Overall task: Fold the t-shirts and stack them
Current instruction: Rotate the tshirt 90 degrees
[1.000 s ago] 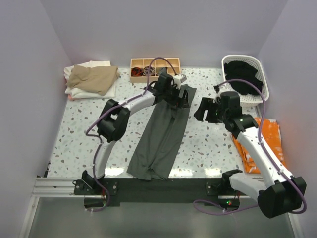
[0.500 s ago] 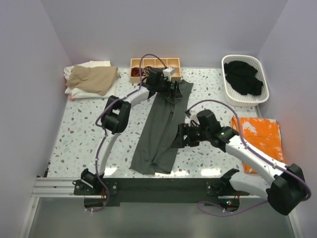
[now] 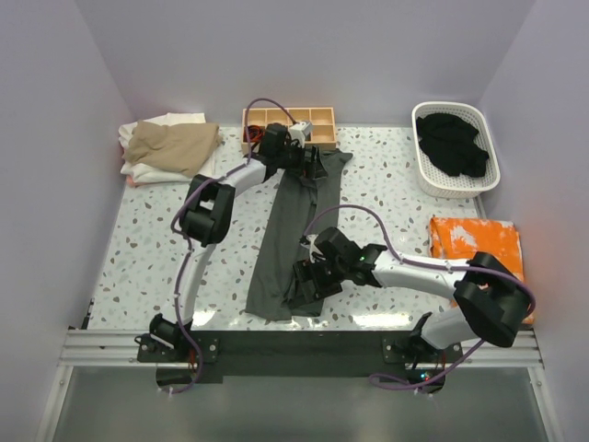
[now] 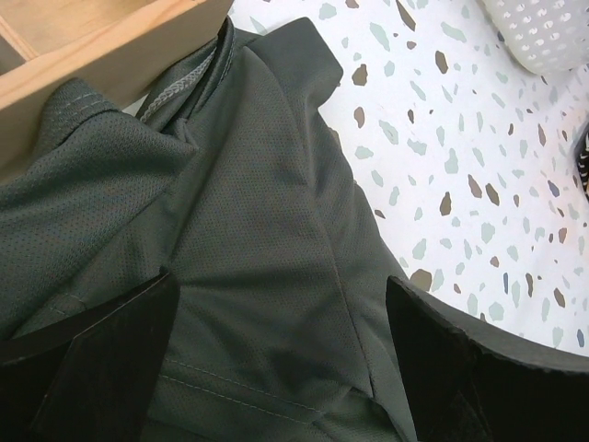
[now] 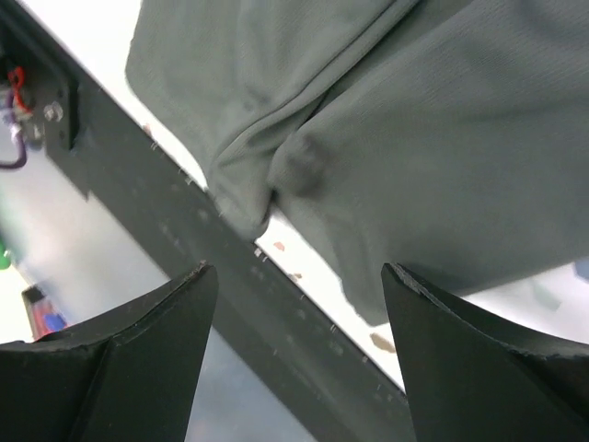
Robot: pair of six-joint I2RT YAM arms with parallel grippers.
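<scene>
A dark charcoal-grey t-shirt (image 3: 299, 230) lies in a long narrow strip down the middle of the table, from the wooden tray to the front edge. My left gripper (image 3: 313, 168) hovers open over its far end; in the left wrist view the grey mesh cloth (image 4: 258, 212) fills the space under my left gripper (image 4: 285, 368), and nothing is pinched. My right gripper (image 3: 299, 281) stands open low over the near end. In the right wrist view the hem (image 5: 442, 138) lies just beyond my right gripper (image 5: 294, 350). A tan t-shirt (image 3: 170, 147) lies on white ones at the back left.
A wooden compartment tray (image 3: 287, 127) touches the shirt's far end. A white basket (image 3: 456, 147) with black cloth stands at the back right. An orange packet (image 3: 479, 244) lies at the right edge. The black front rail (image 5: 184, 230) runs just in front of the right gripper.
The right arm swung from beside the basket across to the shirt's near end. The left gripper shifted slightly left and back at the far end, and the shirt strip shifted with it.
</scene>
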